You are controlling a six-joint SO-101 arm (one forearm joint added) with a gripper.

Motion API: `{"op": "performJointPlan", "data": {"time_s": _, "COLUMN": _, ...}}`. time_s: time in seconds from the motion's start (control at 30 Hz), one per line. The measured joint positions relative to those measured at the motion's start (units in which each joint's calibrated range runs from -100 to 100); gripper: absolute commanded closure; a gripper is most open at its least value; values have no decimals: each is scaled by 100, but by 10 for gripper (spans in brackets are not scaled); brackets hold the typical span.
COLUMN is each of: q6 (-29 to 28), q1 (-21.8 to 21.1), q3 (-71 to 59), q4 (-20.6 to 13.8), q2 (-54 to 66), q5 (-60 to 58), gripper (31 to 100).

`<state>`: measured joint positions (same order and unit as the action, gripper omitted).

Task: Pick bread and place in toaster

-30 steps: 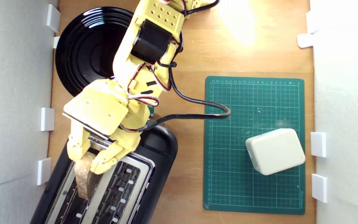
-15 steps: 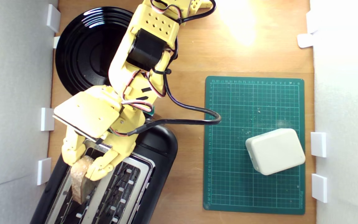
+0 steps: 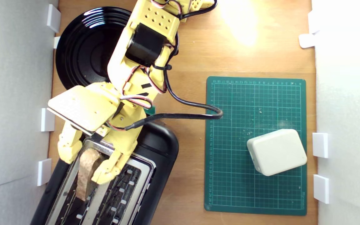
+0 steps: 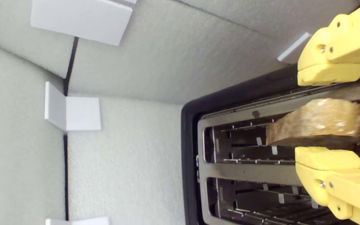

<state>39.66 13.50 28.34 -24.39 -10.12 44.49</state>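
Our gripper has its jaws spread apart, straddling the bread, seemingly without touching it. The slice sits in the toaster's slot nearer the exterior view's left, crust poking above the rim.

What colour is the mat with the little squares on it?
Dark green with a pale grid, the mat shows best in the exterior view.

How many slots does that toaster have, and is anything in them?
2. The toaster has one slot nearer the exterior view's left, holding the bread between the open hand's fingers, and one empty slot beside it on the right. The toaster's lower end is cut off.
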Motion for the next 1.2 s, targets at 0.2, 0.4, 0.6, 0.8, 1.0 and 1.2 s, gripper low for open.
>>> {"op": "performJointPlan", "data": {"time_s": 0.2, "q6": 93, "q1": -119, "q3": 0, "q4": 426, "q2": 470, "q5": 0, "gripper": 513}}
{"op": "performJointPlan", "data": {"time_s": 0.4, "q6": 155, "q1": -101, "q3": 0, "q4": 862, "q2": 1159, "q5": 8, "gripper": 520}}
{"op": "performJointPlan", "data": {"time_s": 0.6, "q6": -186, "q1": -165, "q3": 0, "q4": 2061, "q2": 2167, "q5": 8, "gripper": 521}}
{"op": "performJointPlan", "data": {"time_s": 0.8, "q6": -1304, "q1": -897, "q3": 0, "q4": 2212, "q2": 2764, "q5": 8, "gripper": 521}}
{"op": "performJointPlan", "data": {"time_s": 1.0, "q6": -2365, "q1": -1565, "q3": -102, "q4": 2221, "q2": 3209, "q5": 8, "gripper": 521}}
{"op": "performJointPlan", "data": {"time_s": 1.2, "q6": -3208, "q1": -2426, "q3": -989, "q4": 2221, "q2": 3839, "q5": 8, "gripper": 521}}
